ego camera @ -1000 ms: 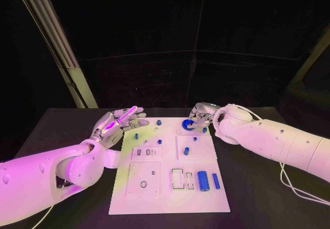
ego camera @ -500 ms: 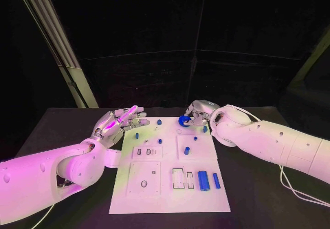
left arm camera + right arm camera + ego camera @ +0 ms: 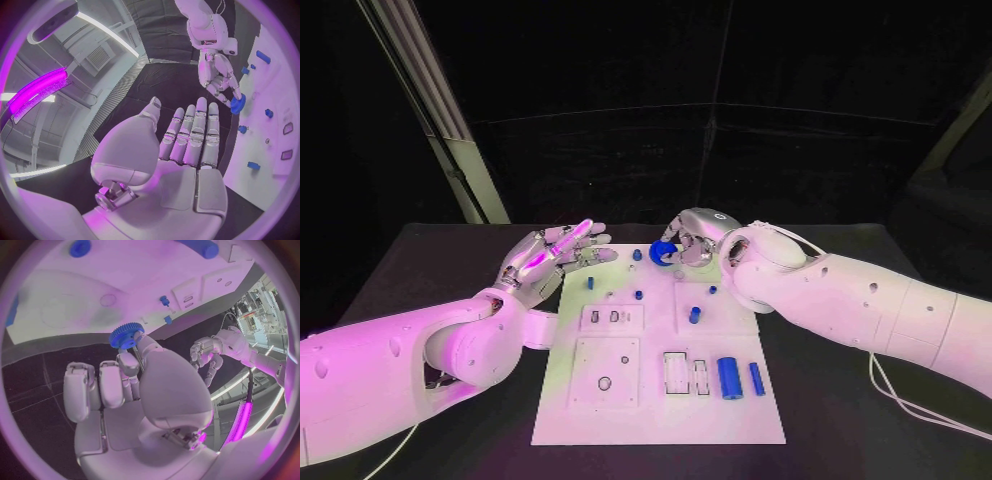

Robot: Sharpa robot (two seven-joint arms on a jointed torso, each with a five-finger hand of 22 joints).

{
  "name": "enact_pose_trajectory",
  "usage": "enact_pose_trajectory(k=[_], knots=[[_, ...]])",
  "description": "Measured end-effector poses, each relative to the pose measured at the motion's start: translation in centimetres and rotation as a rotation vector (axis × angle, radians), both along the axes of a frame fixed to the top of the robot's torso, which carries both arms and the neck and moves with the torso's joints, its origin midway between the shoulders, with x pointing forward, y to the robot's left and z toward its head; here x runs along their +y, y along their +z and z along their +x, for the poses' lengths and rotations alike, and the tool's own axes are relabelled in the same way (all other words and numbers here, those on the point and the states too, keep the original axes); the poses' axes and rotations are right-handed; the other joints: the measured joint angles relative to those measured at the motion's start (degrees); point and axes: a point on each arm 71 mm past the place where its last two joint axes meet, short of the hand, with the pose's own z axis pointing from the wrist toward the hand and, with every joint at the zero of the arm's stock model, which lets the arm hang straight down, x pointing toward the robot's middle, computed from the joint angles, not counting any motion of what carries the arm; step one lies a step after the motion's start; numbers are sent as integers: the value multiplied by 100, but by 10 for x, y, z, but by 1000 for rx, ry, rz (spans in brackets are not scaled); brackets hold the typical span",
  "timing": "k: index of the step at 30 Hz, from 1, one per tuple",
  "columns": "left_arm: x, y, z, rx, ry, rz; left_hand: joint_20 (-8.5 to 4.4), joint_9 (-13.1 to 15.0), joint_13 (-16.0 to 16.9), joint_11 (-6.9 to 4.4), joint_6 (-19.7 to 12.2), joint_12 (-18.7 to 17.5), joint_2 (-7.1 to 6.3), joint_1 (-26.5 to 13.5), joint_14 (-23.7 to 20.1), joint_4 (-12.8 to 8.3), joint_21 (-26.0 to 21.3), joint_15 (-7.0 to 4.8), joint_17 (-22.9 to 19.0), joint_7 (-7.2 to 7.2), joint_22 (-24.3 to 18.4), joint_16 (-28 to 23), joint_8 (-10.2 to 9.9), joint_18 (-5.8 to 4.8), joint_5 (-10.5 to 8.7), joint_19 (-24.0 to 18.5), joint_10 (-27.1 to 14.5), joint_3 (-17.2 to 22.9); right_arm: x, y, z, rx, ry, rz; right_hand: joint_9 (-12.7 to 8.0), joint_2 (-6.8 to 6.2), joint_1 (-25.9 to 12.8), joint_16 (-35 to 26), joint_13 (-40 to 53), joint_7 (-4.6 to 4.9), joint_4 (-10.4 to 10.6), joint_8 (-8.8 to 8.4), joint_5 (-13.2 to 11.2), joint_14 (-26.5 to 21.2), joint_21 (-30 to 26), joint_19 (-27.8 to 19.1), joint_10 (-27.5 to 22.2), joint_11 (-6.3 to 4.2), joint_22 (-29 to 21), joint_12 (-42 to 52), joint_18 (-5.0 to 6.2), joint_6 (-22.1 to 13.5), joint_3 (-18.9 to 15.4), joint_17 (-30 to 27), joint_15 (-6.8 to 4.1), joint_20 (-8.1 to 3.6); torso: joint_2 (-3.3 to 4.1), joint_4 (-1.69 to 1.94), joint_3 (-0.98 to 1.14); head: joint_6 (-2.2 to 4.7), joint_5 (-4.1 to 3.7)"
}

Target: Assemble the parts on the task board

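Right hand [image 3: 692, 240] is over the far edge of the task board [image 3: 661, 410], pinching a blue gear [image 3: 664, 247] between thumb and a finger; right wrist view shows the toothed gear [image 3: 126, 335] at the fingertips, other fingers [image 3: 78, 390] loosely curled, gear lifted clear of the board surface. Left wrist view has the same gear [image 3: 238, 104] under the right hand [image 3: 217, 75], just above the board's far edge. Left hand [image 3: 557, 256] hangs beside the board's far-left corner, palm flat, fingers straight and slightly spread, holding nothing; confirmed in left wrist view [image 3: 187, 150]. On the board: small blue pegs [image 3: 638, 255] standing near the far edge, more short blue pegs [image 3: 639, 295] a row closer, 1 upright blue pin [image 3: 691, 317] on the raised square plate on the right side. Near-right area has 2 blue cylinders lying side by side: a thick one [image 3: 728, 376] and a thinner one [image 3: 756, 377] just to its right, next to 2 rectangular slots [image 3: 675, 368]. An oval hole [image 3: 604, 383] sits in the near-left plate. Board rests on the black table [image 3: 444, 300].
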Motion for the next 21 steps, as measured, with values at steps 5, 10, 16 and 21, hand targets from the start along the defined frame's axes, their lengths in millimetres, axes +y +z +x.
enact_pose_trajectory(k=[5, 10, 16, 21], knots=[[0, 0, 0, 0, -1, 0, 0, 0, 0, 0, 0, 0, 0, 0, 0, 0, 0, 0, 0, 0, 0, 0, 0, -1, 0, 0, 0, 0, 22, -5, -2, -12, 30, -27, 0, 0, 0, 0, 0, 0, -7, -28, 0, 0, 0, 0, 0, 0, 0, 0, 0, 0, 7, -1, 0, 0, 3, 8, -3, -13, 27], [-1, 0, 0, 1, -1, 0, 0, 0, 0, 0, 0, 0, 0, 0, 0, 0, 0, 0, 0, 0, 0, 0, 0, 0, 0, 0, 0, 0, 33, -11, -2, -18, 39, -53, 0, -1, 0, 0, 0, 0, -29, -56, -1, 0, 0, 0, 0, 0, 0, 0, 1, 0, 29, -1, 0, 0, 7, 11, -7, -36, 43], [-1, 0, 1, 1, -3, 0, 0, 0, 0, 0, 0, 0, 0, 0, 0, 0, 0, 0, 0, 0, 1, 0, 0, 0, 0, 0, 0, 0, 43, -18, -3, -16, 48, -82, 0, -20, -19, 0, -1, 0, 16, -79, -2, 0, 0, 0, 0, 0, 0, 0, 1, 0, 82, -2, 0, 0, 7, 11, -3, -54, 68], [-2, 0, 1, 1, -4, -1, 0, 0, 0, 0, 0, 0, 0, 0, 0, 0, -23, 0, 0, 0, -2, 0, -22, -1, 0, 0, 0, 0, 50, -20, -2, -22, 52, -95, 0, -35, -34, 0, -1, 0, 77, -79, -6, 0, 0, 0, -1, 1, 0, -27, 1, 0, 175, -2, 0, 0, 8, 7, 2, -68, 78]])
